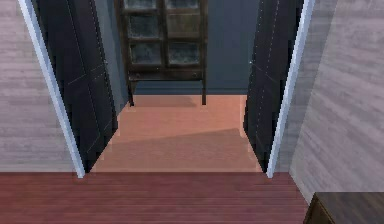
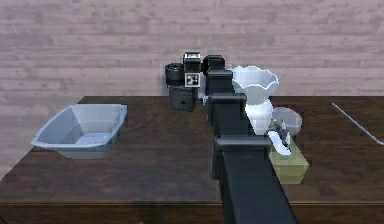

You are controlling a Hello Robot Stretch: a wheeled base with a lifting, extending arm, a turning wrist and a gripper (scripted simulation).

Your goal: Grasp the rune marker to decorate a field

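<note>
A dark wooden table (image 2: pixel 150 165) spans the arm side view. My arm (image 2: pixel 235 140), a dark square bar, rises over it to two white marked squares (image 2: pixel 203 63) near the table's far edge. Just left of them is the gripper (image 2: pixel 179 88), a dark body low against the wall and tabletop. Its far end is hard to make out, so I cannot tell whether it holds anything. A thin pale stick (image 2: pixel 355 117) lies on the table at the arm side view's right. It may be the marker, though its shape is too slight to tell.
On the table are a grey-blue basin (image 2: pixel 80 128) at left, and a white fluted vase (image 2: pixel 256 92), a small glass dish (image 2: pixel 288 121) and a tan box (image 2: pixel 291 163) beside the arm. The forward view has a doorway with dark doors (image 1: pixel 82 80), a shelf unit (image 1: pixel 163 42) and a table corner (image 1: pixel 345 208).
</note>
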